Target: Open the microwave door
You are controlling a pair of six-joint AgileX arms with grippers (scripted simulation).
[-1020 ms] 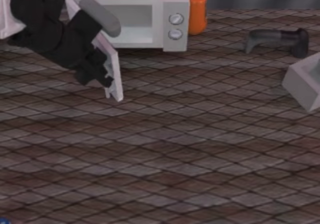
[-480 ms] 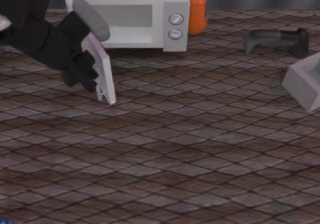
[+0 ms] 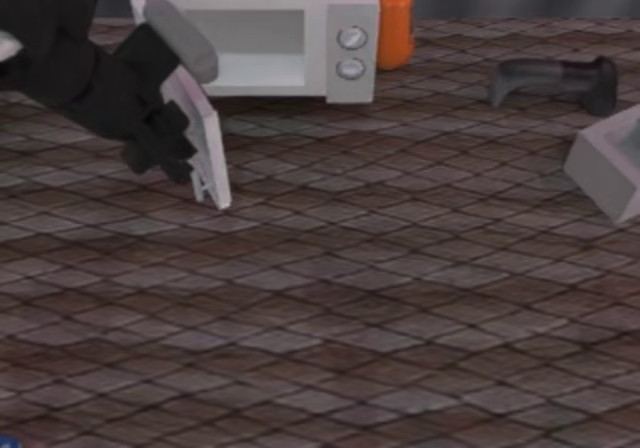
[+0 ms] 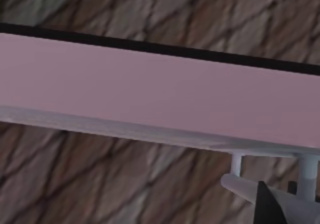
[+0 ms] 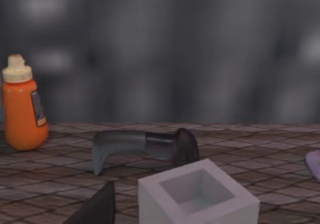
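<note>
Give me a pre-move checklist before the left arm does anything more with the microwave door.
1. The microwave door is swung out from the microwave, cavity exposed: ok.
2. Left end effector at the door's outer edge, beside the handle: ok.
3. Firm grip on the handle: cannot tell; the fingers are mostly hidden.
4. Orange bottle stands beside the knob panel, away from the door's swing: ok.
5. Grey open box and dark handheld tool on the table's right, out of the way: ok.
6. Right arm's position: near the grey box, away from the door; absent from the top view.
</note>
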